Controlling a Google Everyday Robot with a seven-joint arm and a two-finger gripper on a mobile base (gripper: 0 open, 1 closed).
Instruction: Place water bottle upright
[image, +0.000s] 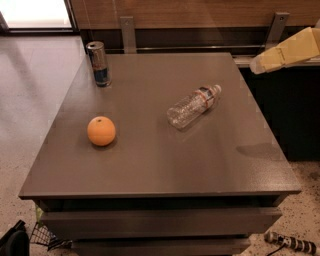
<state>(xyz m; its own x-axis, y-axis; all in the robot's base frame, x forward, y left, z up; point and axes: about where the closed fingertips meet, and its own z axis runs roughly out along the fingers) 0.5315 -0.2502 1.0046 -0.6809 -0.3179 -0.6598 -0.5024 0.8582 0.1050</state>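
Currently: water bottle (194, 106) lies sideways on counter (150, 165), ungrasped | hand (262, 60) upper right, well apart | opening: cannot tell

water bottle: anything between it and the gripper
Nothing visible. The water bottle lies on its side right of centre; the gripper is by the far right edge of the table, only tabletop between them. The can and orange sit well left.

End effector (263, 60) hovers upper right (tilted).
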